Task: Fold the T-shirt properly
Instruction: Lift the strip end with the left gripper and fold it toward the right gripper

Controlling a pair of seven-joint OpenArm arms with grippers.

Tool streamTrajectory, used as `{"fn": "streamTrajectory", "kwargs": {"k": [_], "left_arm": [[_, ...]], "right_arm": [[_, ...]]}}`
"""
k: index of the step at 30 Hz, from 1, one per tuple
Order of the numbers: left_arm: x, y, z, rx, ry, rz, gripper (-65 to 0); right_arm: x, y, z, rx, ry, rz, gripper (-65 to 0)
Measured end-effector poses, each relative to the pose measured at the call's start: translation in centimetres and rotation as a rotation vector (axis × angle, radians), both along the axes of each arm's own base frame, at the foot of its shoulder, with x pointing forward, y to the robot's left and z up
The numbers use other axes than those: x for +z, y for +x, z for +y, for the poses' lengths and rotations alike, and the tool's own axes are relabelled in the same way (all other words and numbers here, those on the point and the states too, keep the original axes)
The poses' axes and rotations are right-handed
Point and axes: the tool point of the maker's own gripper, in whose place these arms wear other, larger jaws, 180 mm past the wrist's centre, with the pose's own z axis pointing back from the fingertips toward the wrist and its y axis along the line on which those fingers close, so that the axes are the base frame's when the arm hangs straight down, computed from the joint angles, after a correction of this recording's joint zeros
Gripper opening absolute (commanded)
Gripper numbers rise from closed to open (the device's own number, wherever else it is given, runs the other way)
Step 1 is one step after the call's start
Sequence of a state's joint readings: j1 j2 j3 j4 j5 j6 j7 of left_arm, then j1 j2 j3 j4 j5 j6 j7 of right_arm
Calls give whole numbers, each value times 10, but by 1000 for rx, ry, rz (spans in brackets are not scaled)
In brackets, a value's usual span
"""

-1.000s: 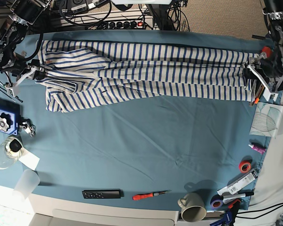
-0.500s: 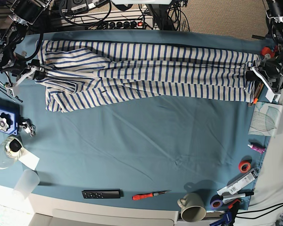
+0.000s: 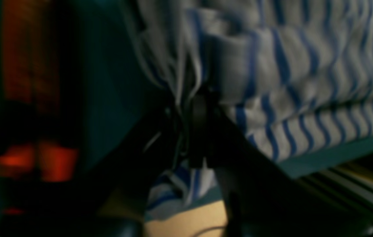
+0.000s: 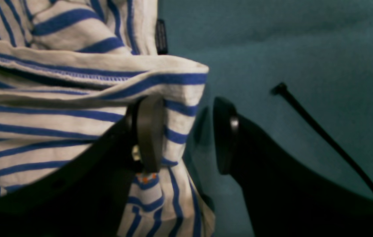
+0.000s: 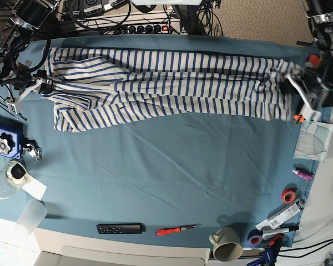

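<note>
The T-shirt [image 5: 172, 88], white with thin blue stripes, lies stretched in a long band across the far side of the teal-covered table [image 5: 166, 166]. At the shirt's right end my left gripper [image 5: 298, 87] is shut on a pinch of bunched fabric; the blurred left wrist view shows the dark jaws of the gripper [image 3: 189, 131] closed on the striped T-shirt [image 3: 305, 82]. By the left end my right gripper [image 5: 41, 86] stands open. In its wrist view one finger [image 4: 148, 135] rests on the T-shirt [image 4: 58, 125] and the other finger [image 4: 224, 135] is over bare cloth.
Along the near edge lie a black remote [image 5: 119, 228], a red-handled screwdriver [image 5: 175, 230] and a mug [image 5: 227, 246]. A blue device [image 5: 3, 141], a glass bottle [image 5: 8, 180] and a plastic cup [image 5: 32, 215] sit at the left. Tape rolls [image 5: 288, 195] and markers are at the right.
My left gripper has shut on the shirt's right end and drawn it slightly left, bunching the fabric there. The right arm has not moved.
</note>
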State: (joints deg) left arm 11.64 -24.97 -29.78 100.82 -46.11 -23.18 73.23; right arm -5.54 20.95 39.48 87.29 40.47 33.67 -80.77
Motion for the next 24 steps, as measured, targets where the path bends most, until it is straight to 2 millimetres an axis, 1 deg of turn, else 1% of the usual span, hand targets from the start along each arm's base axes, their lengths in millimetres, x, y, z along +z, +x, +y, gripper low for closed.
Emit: {"fn": "streamTrajectory", "kwargs": {"k": [2, 4, 7, 10, 13, 16, 19, 21, 24], "left_arm": [[10, 5, 4, 5, 15, -36, -650], [14, 6, 4, 8, 19, -50, -650], [24, 9, -6, -38, -5, -92, -650], [38, 9, -25, -123, -61, -141, -650], [53, 9, -39, -186, -79, -196, -650], [66, 8, -52, -215, -96, -240, -650], [75, 5, -71, -245, -132, -294, -650], [75, 1, -87, -266, -167, -297, -650], [70, -6, -123, -332, -239, -281, -650]], "right_arm": [[0, 0, 0, 0, 0, 0, -402], [0, 0, 0, 0, 0, 0, -402], [0, 0, 0, 0, 0, 0, -402], [0, 0, 0, 0, 0, 0, -402], [0, 0, 0, 0, 0, 0, -402], [0, 0, 0, 0, 0, -1, -402], [0, 0, 0, 0, 0, 0, -402], [0, 0, 0, 0, 0, -1, -402], [1, 1, 0, 0, 0, -3, -402]]}}
